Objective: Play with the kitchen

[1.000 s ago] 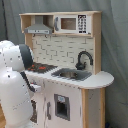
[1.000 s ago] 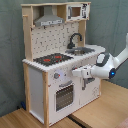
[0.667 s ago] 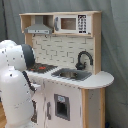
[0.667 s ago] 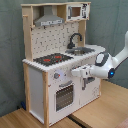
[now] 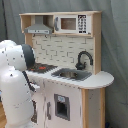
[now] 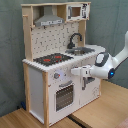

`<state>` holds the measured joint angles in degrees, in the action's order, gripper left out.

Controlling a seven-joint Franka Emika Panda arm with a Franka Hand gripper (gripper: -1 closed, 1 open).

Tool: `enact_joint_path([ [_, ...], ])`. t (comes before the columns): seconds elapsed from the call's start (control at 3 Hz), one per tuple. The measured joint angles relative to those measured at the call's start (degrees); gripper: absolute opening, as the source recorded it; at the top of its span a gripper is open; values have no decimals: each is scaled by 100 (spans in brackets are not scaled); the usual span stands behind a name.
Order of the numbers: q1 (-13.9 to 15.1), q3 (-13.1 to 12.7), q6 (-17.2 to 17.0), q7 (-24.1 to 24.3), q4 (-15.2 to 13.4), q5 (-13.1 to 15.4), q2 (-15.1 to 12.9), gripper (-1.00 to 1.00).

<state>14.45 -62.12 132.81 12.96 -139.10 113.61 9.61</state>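
The kitchen (image 5: pixel 95 80) (image 6: pixel 37 85) is a white and pale-wood toy unit. On its top are a black-red hob (image 6: pixel 52 59), a steel sink (image 5: pixel 72 75) and a black tap (image 5: pixel 83 59). In the second exterior view my gripper (image 6: pixel 75 71) points at the front panel, right at the right-hand knob and above the oven door (image 6: pixel 64 96). Whether it touches the panel is unclear. In the first exterior view the gripper's end shows past the arm's white body (image 5: pixel 17 85).
A hood (image 5: pixel 39 28) and a microwave shelf (image 5: pixel 72 23) sit above the pegboard back (image 6: pixel 55 37). The kitchen stands on a wooden floor (image 6: pixel 100 112) before a grey curtain (image 5: pixel 116 45). My arm reaches in from the second exterior view's right.
In the second exterior view the gripper has barely moved, still close to the kitchen's front panel by the knobs. The kitchen itself has not changed.
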Motion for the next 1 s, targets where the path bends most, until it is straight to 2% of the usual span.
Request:
enact_joint_path([
  [1.0,1,5,3,2077,-2,0,0,-100],
])
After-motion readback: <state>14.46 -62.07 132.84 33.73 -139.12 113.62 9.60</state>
